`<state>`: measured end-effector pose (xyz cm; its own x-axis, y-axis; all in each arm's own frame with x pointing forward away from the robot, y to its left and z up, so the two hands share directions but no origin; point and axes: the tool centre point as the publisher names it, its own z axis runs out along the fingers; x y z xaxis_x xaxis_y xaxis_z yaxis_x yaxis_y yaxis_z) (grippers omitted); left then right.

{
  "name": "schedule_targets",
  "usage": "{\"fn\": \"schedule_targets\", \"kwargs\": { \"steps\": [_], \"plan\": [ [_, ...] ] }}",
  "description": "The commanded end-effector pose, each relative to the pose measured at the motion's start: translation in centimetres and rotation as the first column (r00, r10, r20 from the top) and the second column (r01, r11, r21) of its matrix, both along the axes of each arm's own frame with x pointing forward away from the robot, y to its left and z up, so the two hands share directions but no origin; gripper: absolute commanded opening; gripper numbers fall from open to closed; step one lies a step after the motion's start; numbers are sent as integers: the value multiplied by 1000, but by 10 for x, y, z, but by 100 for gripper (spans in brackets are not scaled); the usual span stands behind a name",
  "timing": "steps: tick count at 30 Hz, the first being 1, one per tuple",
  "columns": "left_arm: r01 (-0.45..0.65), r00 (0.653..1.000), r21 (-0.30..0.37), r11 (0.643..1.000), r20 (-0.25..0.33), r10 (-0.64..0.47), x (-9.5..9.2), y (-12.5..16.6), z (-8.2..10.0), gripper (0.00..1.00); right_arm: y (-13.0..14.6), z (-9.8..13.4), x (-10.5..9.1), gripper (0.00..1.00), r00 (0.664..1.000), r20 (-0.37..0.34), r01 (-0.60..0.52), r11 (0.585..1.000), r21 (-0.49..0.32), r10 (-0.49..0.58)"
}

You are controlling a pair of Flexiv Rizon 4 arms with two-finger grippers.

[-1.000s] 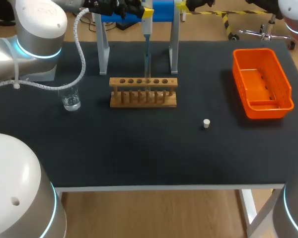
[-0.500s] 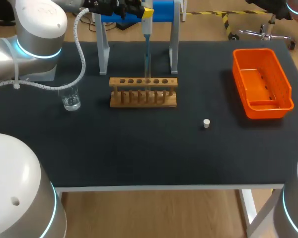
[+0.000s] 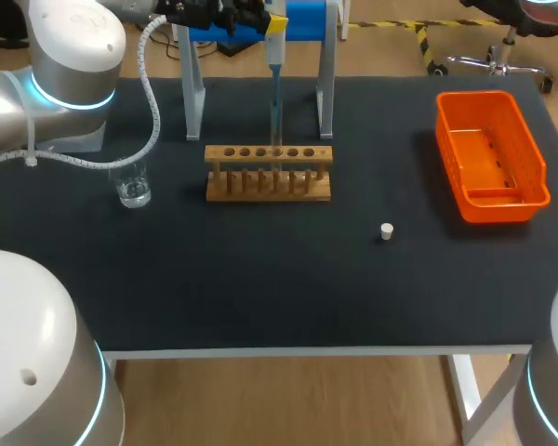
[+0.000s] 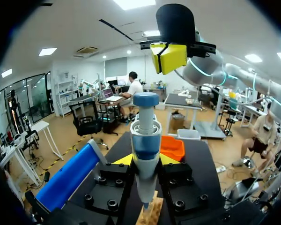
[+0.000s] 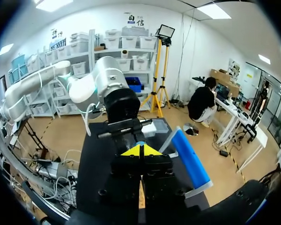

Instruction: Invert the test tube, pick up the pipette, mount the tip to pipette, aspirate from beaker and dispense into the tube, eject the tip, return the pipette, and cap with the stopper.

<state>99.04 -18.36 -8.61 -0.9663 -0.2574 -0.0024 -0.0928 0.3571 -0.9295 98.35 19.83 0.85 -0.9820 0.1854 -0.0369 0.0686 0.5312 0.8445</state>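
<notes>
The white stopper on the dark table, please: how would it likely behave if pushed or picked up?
The stopper looks small, so it is probably very light and easily knocked. It seems to stand on end; tipped over, its round shape would likely roll.

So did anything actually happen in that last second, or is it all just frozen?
Yes, the right gripper drew back from the pipette and closed. The right arm shifted: its part above the far right corner of the table slid almost out of the head view. The left gripper stays shut on the pipette above the test tube rack; beaker, stopper and orange bin lie as before.
</notes>
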Motion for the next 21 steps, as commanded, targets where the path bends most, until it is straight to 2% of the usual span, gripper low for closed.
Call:
{"fn": "schedule_targets", "kwargs": {
  "steps": [1, 21],
  "plan": [
    [-2, 1000, -2, 1000, 2, 2, 0, 0, 0, 0, 12, 1, 5, 0, 1000, -9, -10, 1000, -13, 10],
    [-2, 1000, -2, 1000, 2, 2, 0, 0, 0, 0, 28, -7, 7, 0, 1000, -29, -12, 999, -30, 11]
  ]
}}
